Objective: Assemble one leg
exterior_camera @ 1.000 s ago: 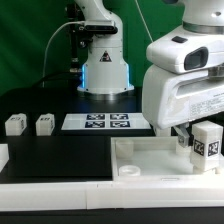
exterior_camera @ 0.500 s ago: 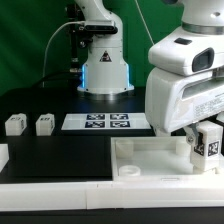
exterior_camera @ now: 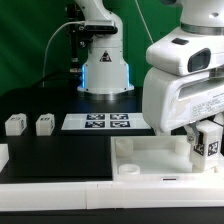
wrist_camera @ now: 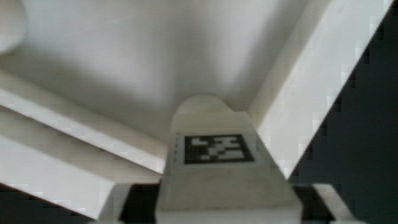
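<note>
My gripper (exterior_camera: 205, 128) is shut on a leg (exterior_camera: 208, 142), a small white block with a black-and-white marker tag on its face. It holds the leg upright over the right end of the big flat white tray-like piece (exterior_camera: 150, 157), touching its surface. In the wrist view the leg (wrist_camera: 221, 150) reaches away from the gripper (wrist_camera: 217, 205) toward the white tray piece (wrist_camera: 125, 60), its tag facing the camera. Two more legs (exterior_camera: 15, 124) (exterior_camera: 45, 124) stand on the black table at the exterior view's left.
The marker board (exterior_camera: 105, 122) lies behind the tray piece, in front of the robot base (exterior_camera: 105, 72). A white part (exterior_camera: 3, 156) shows at the exterior view's left edge. A white ledge (exterior_camera: 60, 194) runs along the table's front.
The gripper has stayed in place and closed on the leg. The other parts have not moved.
</note>
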You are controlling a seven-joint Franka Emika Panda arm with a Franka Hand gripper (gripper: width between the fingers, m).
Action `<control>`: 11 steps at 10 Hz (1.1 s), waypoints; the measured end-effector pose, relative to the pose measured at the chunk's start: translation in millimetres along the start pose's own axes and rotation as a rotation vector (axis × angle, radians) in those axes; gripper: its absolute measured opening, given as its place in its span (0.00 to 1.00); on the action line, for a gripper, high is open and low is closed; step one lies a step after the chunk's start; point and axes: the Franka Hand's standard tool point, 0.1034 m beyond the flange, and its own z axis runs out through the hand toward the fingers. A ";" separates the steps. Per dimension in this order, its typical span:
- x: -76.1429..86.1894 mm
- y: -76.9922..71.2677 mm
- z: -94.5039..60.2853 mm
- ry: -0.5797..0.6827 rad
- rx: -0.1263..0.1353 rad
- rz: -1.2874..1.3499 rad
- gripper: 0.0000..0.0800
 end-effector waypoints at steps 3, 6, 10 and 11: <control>0.5 -0.4 0.3 0.004 0.003 0.307 0.37; 1.3 -1.7 0.2 0.005 -0.001 0.658 0.37; 2.0 -3.9 0.5 0.006 -0.002 1.164 0.37; 2.3 -5.3 0.6 0.006 -0.003 1.275 0.37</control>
